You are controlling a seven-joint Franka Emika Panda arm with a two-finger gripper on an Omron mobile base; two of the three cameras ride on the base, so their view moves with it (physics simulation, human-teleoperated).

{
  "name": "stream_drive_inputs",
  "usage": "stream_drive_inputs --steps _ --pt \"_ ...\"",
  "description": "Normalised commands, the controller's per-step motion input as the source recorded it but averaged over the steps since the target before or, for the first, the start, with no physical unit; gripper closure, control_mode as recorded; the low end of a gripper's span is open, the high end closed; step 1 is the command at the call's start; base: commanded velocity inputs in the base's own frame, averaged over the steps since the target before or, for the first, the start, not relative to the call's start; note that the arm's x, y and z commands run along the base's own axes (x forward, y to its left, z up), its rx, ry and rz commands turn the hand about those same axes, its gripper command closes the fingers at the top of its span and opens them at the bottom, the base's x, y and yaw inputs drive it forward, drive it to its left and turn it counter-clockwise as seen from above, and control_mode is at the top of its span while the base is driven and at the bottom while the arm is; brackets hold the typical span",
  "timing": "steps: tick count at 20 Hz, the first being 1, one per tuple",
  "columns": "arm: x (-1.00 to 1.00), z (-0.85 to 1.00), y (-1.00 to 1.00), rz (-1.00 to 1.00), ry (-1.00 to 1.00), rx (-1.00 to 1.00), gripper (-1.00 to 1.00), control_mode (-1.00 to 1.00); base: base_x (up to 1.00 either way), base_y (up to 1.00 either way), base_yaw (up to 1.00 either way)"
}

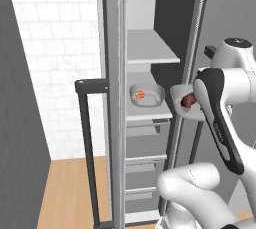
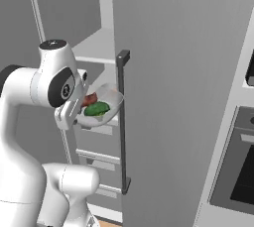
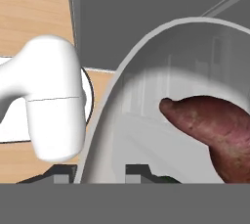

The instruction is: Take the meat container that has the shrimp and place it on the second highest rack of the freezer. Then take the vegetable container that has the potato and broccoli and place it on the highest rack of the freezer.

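— Where is the veggie tray [image 2: 105, 103]?
— Up in the air by the freezer [image 1: 150, 73], with the potato [image 3: 215, 125] and broccoli [image 2: 96, 108] inside.
— And the gripper [image 3: 100, 174]?
— Its tips pinch the tray's near rim.
— The shrimp [image 1: 140, 94]?
— In its tray [image 1: 147, 95] on the second rack [image 1: 150, 112].

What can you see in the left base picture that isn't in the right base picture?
Left base view: the shrimp sits in its own tray on the second highest rack of the freezer, with the highest rack above it, a white brick wall and wood floor.

Right base view: the green broccoli in the carried tray, plus an oven at the right.

Both: the potato riding in the vegetable container, held up at the arm's end in front of the open freezer, and a dark bar handle.
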Motion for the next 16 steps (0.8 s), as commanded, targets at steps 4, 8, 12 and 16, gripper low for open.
stream_drive_inputs --steps 4,8,12,16 --pt "0.00 0.00 0.00 0.00 0.00 0.00 1.00 1.00 0.00 0.13 0.00" --pt "-0.02 0.00 0.03 0.00 -0.02 0.00 1.00 -1.00 0.00 0.00 0.00" --pt "-0.22 0.34 0.59 0.00 -0.22 -0.05 1.00 -1.00 0.00 0.00 0.00" --pt "0.00 0.39 0.31 0.03 -0.25 0.00 1.00 -1.00 0.00 0.00 0.00"
